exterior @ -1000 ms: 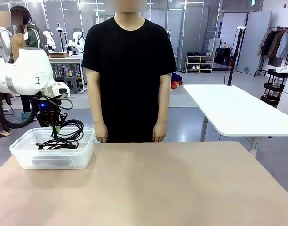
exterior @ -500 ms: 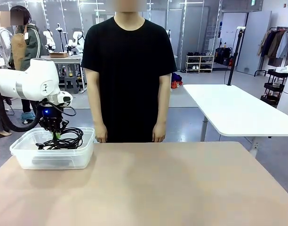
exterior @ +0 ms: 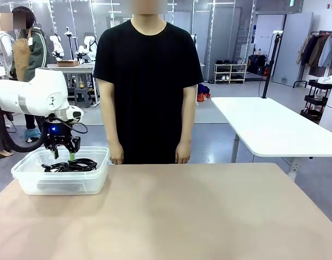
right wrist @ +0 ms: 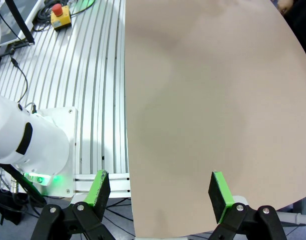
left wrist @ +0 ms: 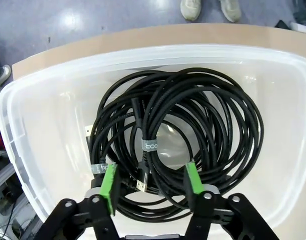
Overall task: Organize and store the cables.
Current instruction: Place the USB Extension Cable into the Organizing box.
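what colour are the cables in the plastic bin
Black, with small grey bands. The cables show best in the left wrist view, coiled in the clear bin.

My front camera faces the person across the table (exterior: 209,211); my left wrist looks closely down into the bin (left wrist: 33,125), seen far left (exterior: 25,179).

Grey glossy floor (exterior: 220,116) with ceiling-light reflections. White side table (exterior: 269,127) at right of frame, well apart from the tan table (exterior: 198,211) in the foreground. Clothes rack (exterior: 320,49) with hanging garments in upper right; black trolley (exterior: 318,100) below it. Low shoe shelf (exterior: 230,72) at centre back. Glass partitions (exterior: 220,32) along the far wall.
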Robot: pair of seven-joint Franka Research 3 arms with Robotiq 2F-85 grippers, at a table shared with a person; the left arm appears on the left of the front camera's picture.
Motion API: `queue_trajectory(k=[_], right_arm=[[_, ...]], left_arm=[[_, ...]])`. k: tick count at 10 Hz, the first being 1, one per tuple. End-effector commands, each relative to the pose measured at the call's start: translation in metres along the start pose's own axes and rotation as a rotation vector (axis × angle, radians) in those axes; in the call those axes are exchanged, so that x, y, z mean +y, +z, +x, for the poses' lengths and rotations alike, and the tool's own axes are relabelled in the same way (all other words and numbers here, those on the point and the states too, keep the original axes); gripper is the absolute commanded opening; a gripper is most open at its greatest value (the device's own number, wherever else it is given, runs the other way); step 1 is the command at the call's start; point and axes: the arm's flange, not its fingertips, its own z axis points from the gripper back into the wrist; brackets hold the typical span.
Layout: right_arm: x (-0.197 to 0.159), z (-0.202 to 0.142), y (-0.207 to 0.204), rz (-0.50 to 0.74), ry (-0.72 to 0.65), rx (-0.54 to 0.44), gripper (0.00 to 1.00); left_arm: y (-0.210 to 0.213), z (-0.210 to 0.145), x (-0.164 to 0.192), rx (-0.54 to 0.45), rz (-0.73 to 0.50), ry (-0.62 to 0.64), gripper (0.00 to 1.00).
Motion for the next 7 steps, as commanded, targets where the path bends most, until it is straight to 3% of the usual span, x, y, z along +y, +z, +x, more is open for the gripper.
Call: queue_trajectory(k=[1,2,3,4,7], right_arm=[[0.000,0.000,0.001,-0.004,0.004,-0.011,1.00],[0.000,0.000,0.001,-0.004,0.004,-0.011,1.00],[0.000,0.000,0.001,-0.004,0.004,-0.011,1.00],[0.000,0.000,0.001,-0.004,0.004,-0.011,1.00],[0.000,0.000,0.001,-0.004,0.004,-0.011,1.00]], left_arm=[[0.004,-0.016,-0.002,-0.015,-0.012,0.013,1.00],[0.007,-0.020,-0.002,-0.025,-0.011,0.023,0.87],[0.009,-0.026,-0.003,-0.043,0.010,0.009,0.91],[0.006,-0.005,0.000,-0.005,-0.001,0.004,0.91],[0.006,-0.005,0.000,-0.005,-0.001,0.004,0.91]])
